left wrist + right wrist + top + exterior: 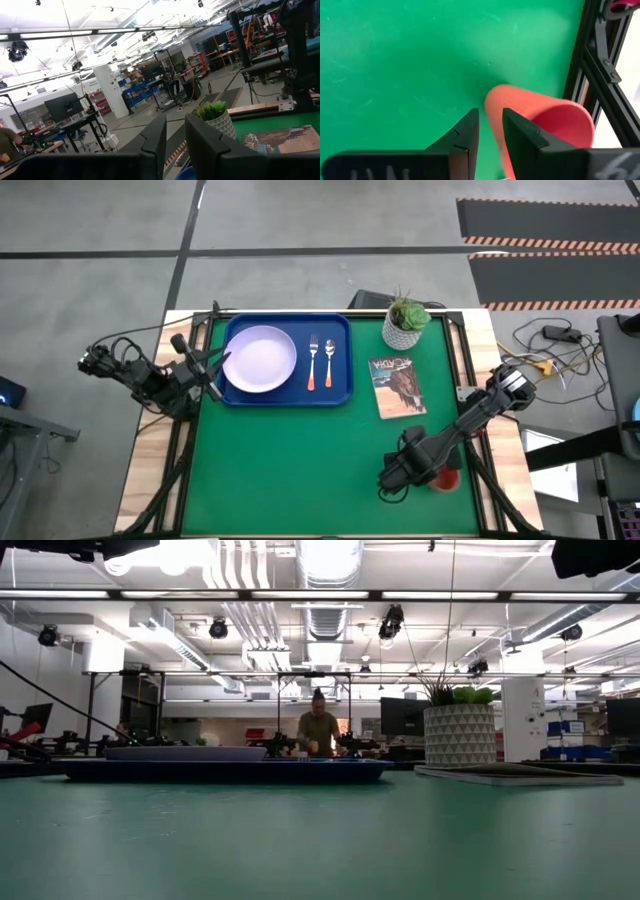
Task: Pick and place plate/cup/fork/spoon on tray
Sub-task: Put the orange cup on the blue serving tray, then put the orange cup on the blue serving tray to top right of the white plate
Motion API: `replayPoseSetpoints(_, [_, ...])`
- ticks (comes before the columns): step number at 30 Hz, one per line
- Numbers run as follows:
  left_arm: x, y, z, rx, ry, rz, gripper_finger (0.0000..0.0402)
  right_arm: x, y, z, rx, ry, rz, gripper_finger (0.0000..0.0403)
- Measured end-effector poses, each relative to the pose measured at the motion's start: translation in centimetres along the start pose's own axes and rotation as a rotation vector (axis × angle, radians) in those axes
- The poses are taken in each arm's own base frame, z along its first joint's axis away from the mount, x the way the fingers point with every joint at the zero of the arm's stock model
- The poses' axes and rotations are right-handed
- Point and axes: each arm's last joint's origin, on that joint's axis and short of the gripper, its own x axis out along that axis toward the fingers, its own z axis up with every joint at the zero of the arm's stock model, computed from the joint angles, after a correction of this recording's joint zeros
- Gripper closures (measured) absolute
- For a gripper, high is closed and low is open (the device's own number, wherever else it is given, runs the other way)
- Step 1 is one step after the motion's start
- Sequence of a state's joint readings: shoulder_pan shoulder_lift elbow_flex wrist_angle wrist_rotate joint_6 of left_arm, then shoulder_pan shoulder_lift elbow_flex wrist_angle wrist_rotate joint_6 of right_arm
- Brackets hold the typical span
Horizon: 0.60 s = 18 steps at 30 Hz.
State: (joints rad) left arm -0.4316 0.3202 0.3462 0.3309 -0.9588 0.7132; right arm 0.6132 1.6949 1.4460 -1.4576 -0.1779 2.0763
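Note:
The blue tray [288, 395] lies at the table's far left. It holds the lavender plate [260, 360], the fork [313, 362] and the spoon [329, 362]. The orange-red cup [447, 478] is near the table's near right corner. In the right wrist view the cup [545, 117] looks tipped on its side over the green mat. My right gripper [491, 122] is right over the cup, its fingers almost together. My left gripper [216, 368] waits high above the tray's left rim, fingers almost together [175, 135]. My right gripper points down at the cup from above. One finger [520, 135] stands in front of the cup's side wall [495, 107], and the wall's edge shows in the narrow gap. I cannot tell whether the fingers touch the cup.
A white pot with a green plant [405, 325] stands at the far right. A printed booklet [397, 385] lies right of the tray. The table's black frame rail [600, 85] runs close beside the cup. A person [318, 730] stands far back in the room.

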Motion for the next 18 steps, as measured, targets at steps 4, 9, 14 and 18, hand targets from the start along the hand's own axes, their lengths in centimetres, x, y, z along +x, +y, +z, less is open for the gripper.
replayPoseSetpoints(4, [0.0, 0.0, 0.0, 0.000, 0.000, 0.000, 0.0346, -0.1, -0.1, 0.0, 0.023, 0.013, -0.004, 0.0313])
replayPoseSetpoints(9, [0.0, 0.0, 0.0, 0.000, 0.000, 0.000, 0.0346, -0.5, -0.5, 0.0, 0.027, 0.056, -0.014, 0.0297])
replayPoseSetpoints(14, [0.0, 0.0, 0.0, 0.000, 0.000, 0.000, 0.0346, -1.0, -1.0, -0.1, 0.044, 0.121, -0.028, 0.0283])
replayPoseSetpoints(18, [0.0, 0.0, 0.0, 0.000, 0.000, 0.000, 0.0346, -1.5, -1.2, -0.5, 0.057, 0.167, -0.037, 0.0283])
